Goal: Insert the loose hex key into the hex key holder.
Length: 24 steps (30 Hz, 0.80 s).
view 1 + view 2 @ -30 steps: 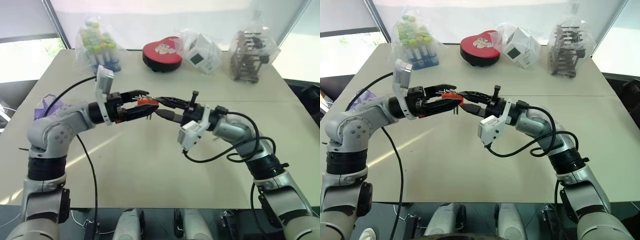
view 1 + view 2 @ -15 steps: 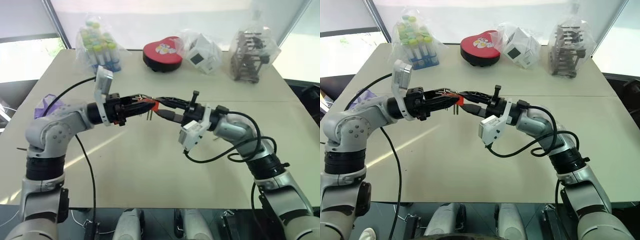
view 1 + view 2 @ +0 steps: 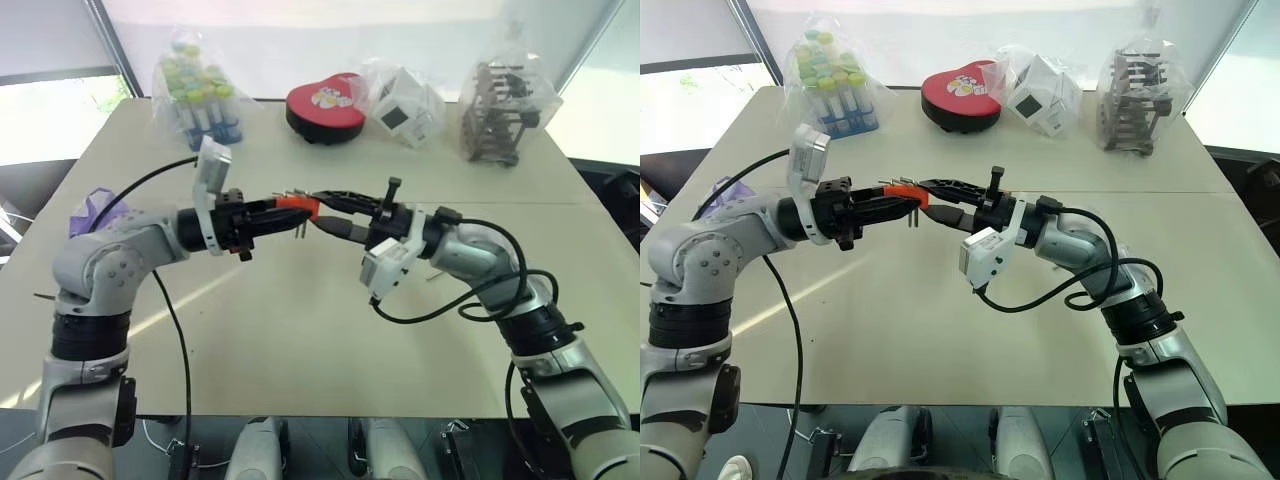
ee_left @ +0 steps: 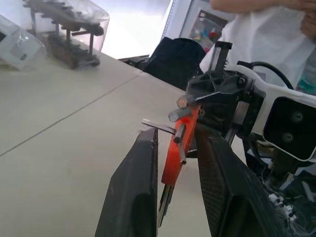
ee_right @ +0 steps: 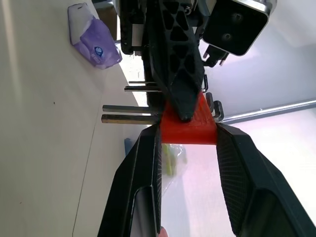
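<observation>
The orange hex key holder point(image 3: 297, 204) hangs in mid-air above the table's middle, several thin dark keys sticking out of it. My right gripper point(image 3: 318, 208) comes in from the right and is shut on one end of the block point(image 5: 190, 128). From the left, my left gripper point(image 3: 292, 210) has its two fingers drawn in against the holder's flat sides point(image 4: 175, 153). A thin grey rod point(image 4: 159, 125) sticks out sideways near the holder's tip, beside one left finger. I cannot tell whether it is the loose hex key.
Along the beige table's point(image 3: 300, 330) far edge stand a bag of coloured tubes point(image 3: 195, 85), a red heart-shaped box point(image 3: 323, 108), a bagged white cube point(image 3: 400, 110) and a bagged dark rack point(image 3: 500, 110). A purple tissue pack point(image 3: 95, 212) lies at the left. A person in white point(image 4: 256, 34) stands beyond.
My left gripper's fingers have closed from wide open onto the holder. Both hands have stayed where they were, and the right grip is unchanged.
</observation>
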Motion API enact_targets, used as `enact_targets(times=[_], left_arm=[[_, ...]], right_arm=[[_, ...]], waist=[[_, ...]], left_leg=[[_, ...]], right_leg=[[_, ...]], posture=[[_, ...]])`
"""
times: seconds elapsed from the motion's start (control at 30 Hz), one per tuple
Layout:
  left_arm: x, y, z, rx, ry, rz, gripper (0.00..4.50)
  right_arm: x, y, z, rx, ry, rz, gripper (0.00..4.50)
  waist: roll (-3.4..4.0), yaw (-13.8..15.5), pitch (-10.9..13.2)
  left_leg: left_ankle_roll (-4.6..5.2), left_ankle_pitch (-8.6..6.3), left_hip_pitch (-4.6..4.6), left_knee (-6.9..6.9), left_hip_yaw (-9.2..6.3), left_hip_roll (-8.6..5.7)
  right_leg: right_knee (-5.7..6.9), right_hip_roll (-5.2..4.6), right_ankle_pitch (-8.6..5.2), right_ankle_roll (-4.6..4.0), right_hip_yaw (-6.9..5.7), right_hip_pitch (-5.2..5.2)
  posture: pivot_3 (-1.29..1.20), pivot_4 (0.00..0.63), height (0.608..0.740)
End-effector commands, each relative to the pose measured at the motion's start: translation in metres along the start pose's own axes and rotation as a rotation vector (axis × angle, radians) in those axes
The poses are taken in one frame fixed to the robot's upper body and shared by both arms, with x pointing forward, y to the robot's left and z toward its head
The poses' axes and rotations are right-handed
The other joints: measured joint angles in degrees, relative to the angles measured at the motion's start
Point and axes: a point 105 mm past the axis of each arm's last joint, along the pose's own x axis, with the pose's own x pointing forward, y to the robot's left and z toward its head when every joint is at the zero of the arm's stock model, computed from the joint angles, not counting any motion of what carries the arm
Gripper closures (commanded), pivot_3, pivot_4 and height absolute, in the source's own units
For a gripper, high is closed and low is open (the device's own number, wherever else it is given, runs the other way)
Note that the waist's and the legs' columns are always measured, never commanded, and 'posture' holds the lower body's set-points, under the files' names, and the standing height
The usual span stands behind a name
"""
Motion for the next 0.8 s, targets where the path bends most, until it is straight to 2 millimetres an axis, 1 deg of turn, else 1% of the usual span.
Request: enact_targets(times=[0.03, 0.1, 0.13, 0.57, 0.63, 0.77, 0.8], left_arm=[[0.000, -0.005, 0.010, 0.042, -0.007, -0.021, 3.58], [0.001, -0.005, 0.009, 0.043, -0.004, -0.020, 4.12], [0.001, -0.004, 0.009, 0.046, -0.001, -0.016, 4.48], [0.002, -0.004, 0.008, 0.055, -0.005, -0.008, 4.48], [0.003, -0.004, 0.008, 0.056, -0.004, -0.009, 4.50], [0.004, -0.005, 0.007, 0.061, -0.003, -0.009, 4.50], [0.004, -0.005, 0.006, 0.064, -0.003, -0.008, 4.50]], right_arm=[[-0.001, -0.020, 0.008, -0.056, -0.037, -0.045, 3.52], [0.000, -0.020, 0.008, -0.056, -0.037, -0.045, 3.52], [0.000, -0.020, 0.008, -0.055, -0.037, -0.045, 3.52], [0.001, -0.013, 0.009, -0.033, -0.047, -0.006, 3.52], [0.000, -0.012, 0.009, -0.028, -0.046, 0.002, 2.45], [-0.001, -0.010, 0.005, -0.022, -0.025, 0.012, 0.49], [-0.002, -0.008, 0.004, -0.014, -0.018, 0.014, 0.49]], waist=[[0.00, 0.0, 0.0], [0.00, 0.0, 0.0], [0.00, 0.0, 0.0], [0.00, 0.0, 0.0], [0.00, 0.0, 0.0], [0.00, 0.0, 0.0], [0.00, 0.0, 0.0]], left_leg=[[0.00, 0.00, 0.00, 0.00, 0.00, 0.00], [0.00, 0.00, 0.00, 0.00, 0.00, 0.00], [0.00, 0.00, 0.00, 0.00, 0.00, 0.00], [0.00, 0.00, 0.00, 0.00, 0.00, 0.00], [0.00, 0.00, 0.00, 0.00, 0.00, 0.00], [0.00, 0.00, 0.00, 0.00, 0.00, 0.00], [0.00, 0.00, 0.00, 0.00, 0.00, 0.00]], right_leg=[[0.00, 0.00, 0.00, 0.00, 0.00, 0.00], [0.00, 0.00, 0.00, 0.00, 0.00, 0.00], [0.00, 0.00, 0.00, 0.00, 0.00, 0.00], [0.00, 0.00, 0.00, 0.00, 0.00, 0.00], [0.00, 0.00, 0.00, 0.00, 0.00, 0.00], [0.01, 0.00, 0.00, 0.00, 0.00, 0.00], [0.01, 0.00, 0.00, 0.00, 0.00, 0.00]], posture=[[0.00, 0.150, 0.740], [0.00, 0.150, 0.740], [0.00, 0.150, 0.740], [0.00, 0.150, 0.740], [0.00, 0.150, 0.740], [0.00, 0.150, 0.740], [0.00, 0.150, 0.740]])
